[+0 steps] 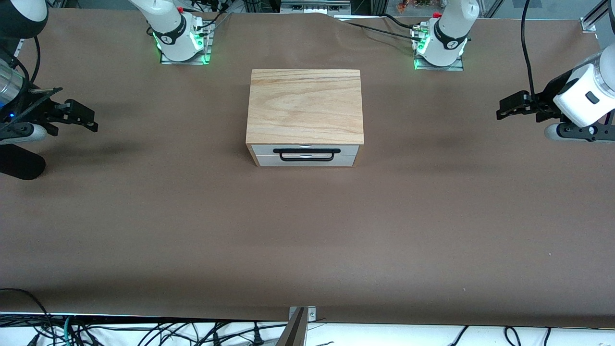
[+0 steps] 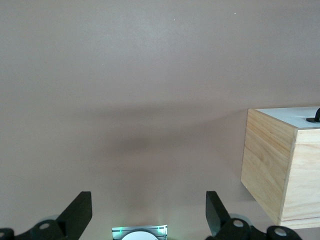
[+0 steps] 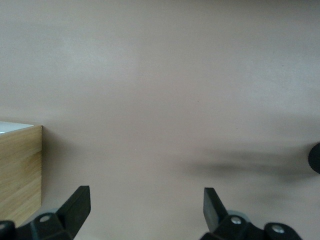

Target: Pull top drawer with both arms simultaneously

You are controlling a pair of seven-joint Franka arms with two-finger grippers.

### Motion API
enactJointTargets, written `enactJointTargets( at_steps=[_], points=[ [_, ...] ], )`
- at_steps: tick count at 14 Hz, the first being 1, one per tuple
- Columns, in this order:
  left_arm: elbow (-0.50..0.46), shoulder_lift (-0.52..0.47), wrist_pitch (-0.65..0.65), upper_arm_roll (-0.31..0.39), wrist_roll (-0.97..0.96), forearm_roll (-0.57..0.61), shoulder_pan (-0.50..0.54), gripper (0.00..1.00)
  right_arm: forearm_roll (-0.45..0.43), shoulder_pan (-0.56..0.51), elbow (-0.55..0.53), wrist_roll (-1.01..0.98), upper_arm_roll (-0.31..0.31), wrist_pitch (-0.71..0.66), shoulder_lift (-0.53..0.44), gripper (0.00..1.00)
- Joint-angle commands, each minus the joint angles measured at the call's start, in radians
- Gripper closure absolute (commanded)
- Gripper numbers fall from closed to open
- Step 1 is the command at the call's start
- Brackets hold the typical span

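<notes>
The wooden cabinet stands mid-table with its front toward the front camera. The top drawer is closed, its white front flush, and a thin black bar handle lies across it. My left gripper is open and empty, in the air over the table's left-arm end, well apart from the cabinet. My right gripper is open and empty over the right-arm end, equally apart. The left wrist view shows its gripper open over bare table, with the cabinet's side and one handle end. The right wrist view shows its gripper open beside a cabinet corner.
A lower white front panel sits under the top drawer. Both green-lit arm bases stand at the table's edge farthest from the front camera. A brown cover spreads over the table. Cables hang below the near edge.
</notes>
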Motion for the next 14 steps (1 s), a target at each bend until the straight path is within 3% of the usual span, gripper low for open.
enactJointTargets(
  at_steps=[1,14],
  points=[
    [0.006,0.006,0.004,-0.008,0.017,0.015,0.011,0.00,-0.002,-0.012,0.015,0.004,0.012,-0.015,-0.004,0.00],
    [0.006,0.011,0.004,-0.009,0.017,0.021,0.010,0.00,-0.004,-0.012,0.015,-0.008,0.012,-0.026,-0.004,0.00]
  ],
)
